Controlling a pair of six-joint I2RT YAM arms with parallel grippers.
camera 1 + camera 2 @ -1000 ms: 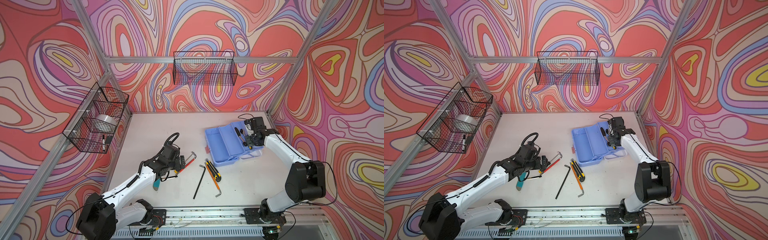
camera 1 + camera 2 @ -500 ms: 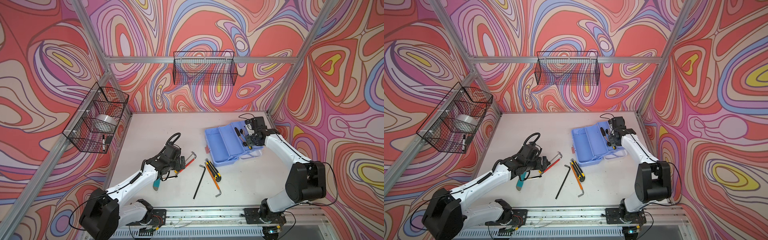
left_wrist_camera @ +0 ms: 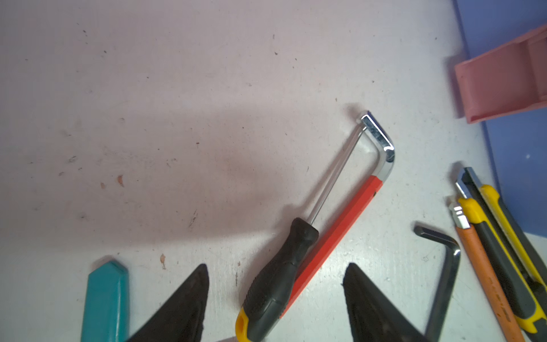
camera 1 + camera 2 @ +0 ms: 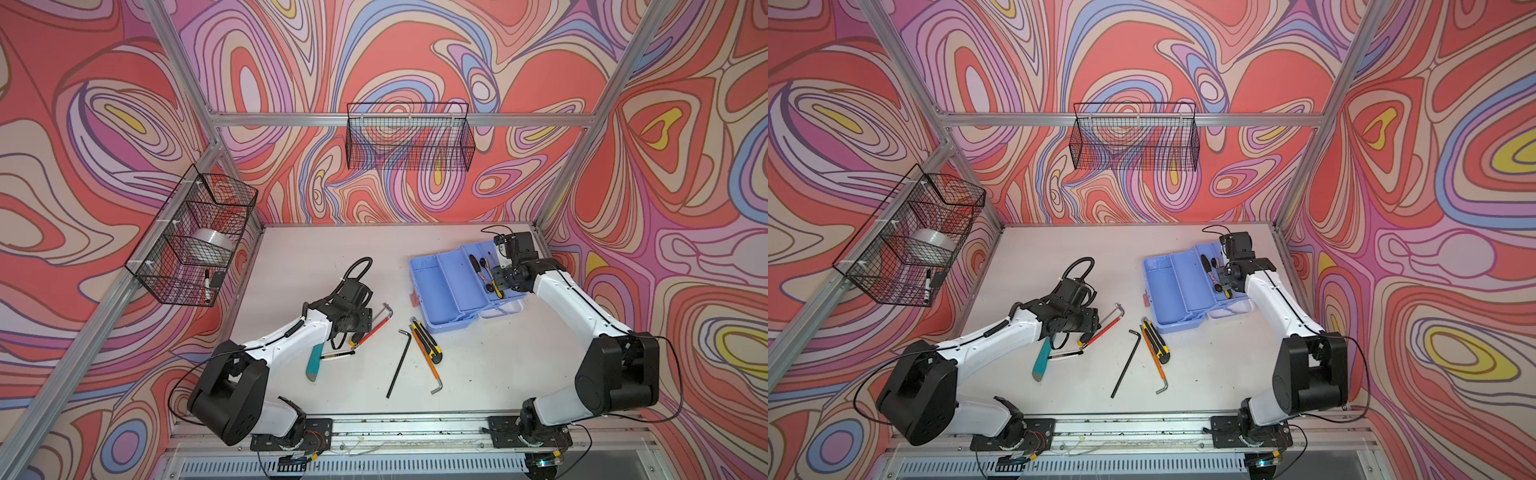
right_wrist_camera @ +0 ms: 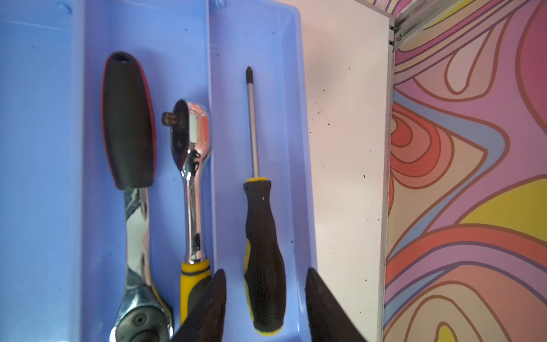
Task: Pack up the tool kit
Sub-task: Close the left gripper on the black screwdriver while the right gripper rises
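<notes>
While the toolbox lies open on the far right of the table, with its blue trays spread and its pink latch on the left side, the right gripper hangs over the rightmost tray. Its fingers stand apart on either side of a black-and-yellow screwdriver, which lies flat in that tray with a gap showing at each finger (nothing is clamped). In the compartment just to the left, a black-handled ratchet and a yellow-handled ratchet lie side by side.

Left of centre, the left gripper sits low over the table with its fingers also apart. They straddle the black handle of a screwdriver that lies beside a red bent key, and neither finger touches it. A teal-handled tool lies just to the left of that gripper. Between the red key and the toolbox, on the near side, lie a black bent key, an orange key and a yellow utility knife, the last two touching.
</notes>
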